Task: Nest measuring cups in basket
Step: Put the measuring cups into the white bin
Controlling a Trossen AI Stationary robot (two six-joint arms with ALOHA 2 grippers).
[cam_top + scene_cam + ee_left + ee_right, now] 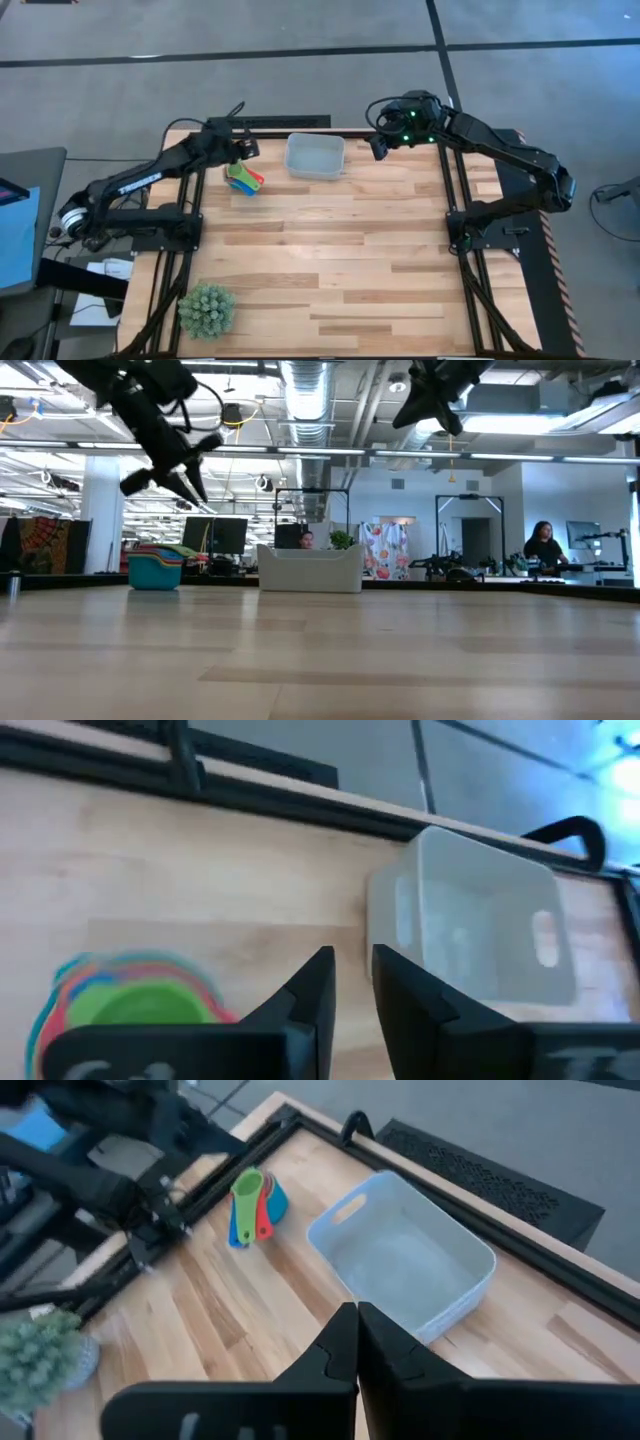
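the cups (243,178) stand as one nested stack on the desk (330,260), just beside the basket (315,156) on its left, not in it; the basket looks bare inside. they look like thin hard plastic: light, stiff, a bit slick, and likely to slide or tip under a sideways nudge. the flat handles (245,1215) fan out together on one side, so pinching that bundle, or the stack's rim, seems the surest hold; lifting by one handle alone might pull a single cup out of the rest.

the left pincer (345,990) hangs above the desk near the stack, its fingers a narrow gap apart and holding nothing. the right pincer (357,1342) hovers high over the far edge on the basket's other side, fingers pressed together, empty.

hard to make out: how many cups are in the stack, since only green, red, blue and teal edges show. the left wrist view blurs the stack and cuts off its lower part. from table height the basket's inside is hidden by its wall.
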